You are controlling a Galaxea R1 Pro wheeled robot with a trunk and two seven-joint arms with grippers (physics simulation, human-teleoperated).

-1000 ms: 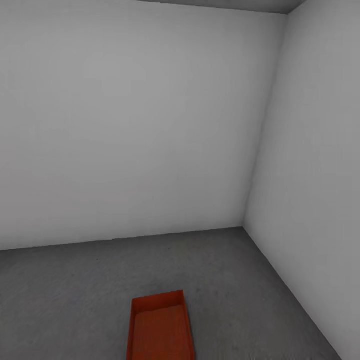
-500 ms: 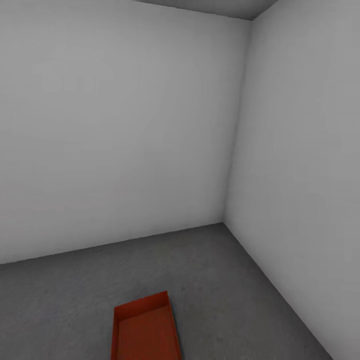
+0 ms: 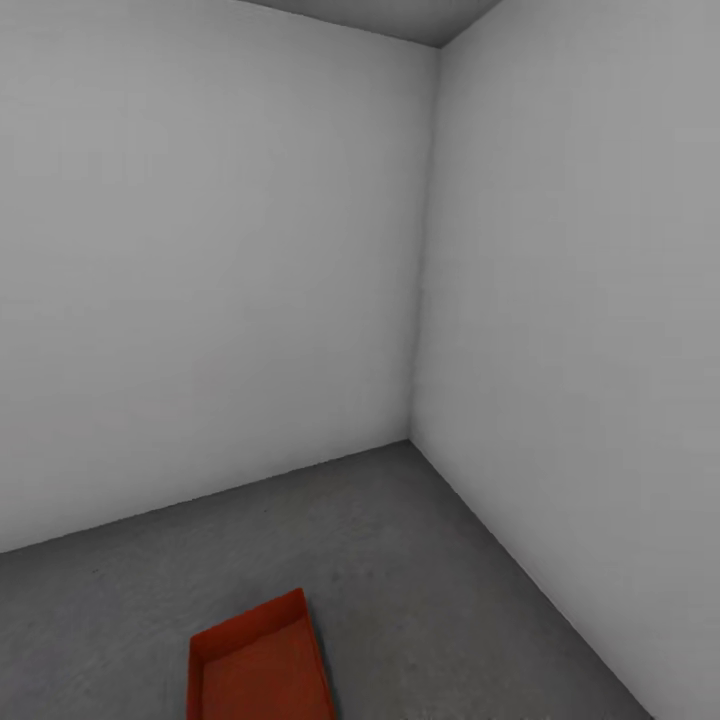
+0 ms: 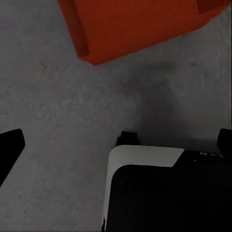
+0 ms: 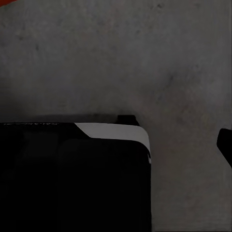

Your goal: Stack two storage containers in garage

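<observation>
While one orange-red container (image 3: 258,668) lies flat on the concrete floor (image 3: 420,570) of the garage near the white-walled corner (image 3: 425,300), nothing is stacked on it; the second container is left to fetch. Thin straight walls, flat bottom, open top; floor rough, grey, matte. Both my end effectors: whether spread or closed, I cannot tell; no object seen held.

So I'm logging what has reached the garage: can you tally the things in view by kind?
Orange-red storage container: 1
White walls: 2
Grey concrete floor: 1
Total: 4
</observation>
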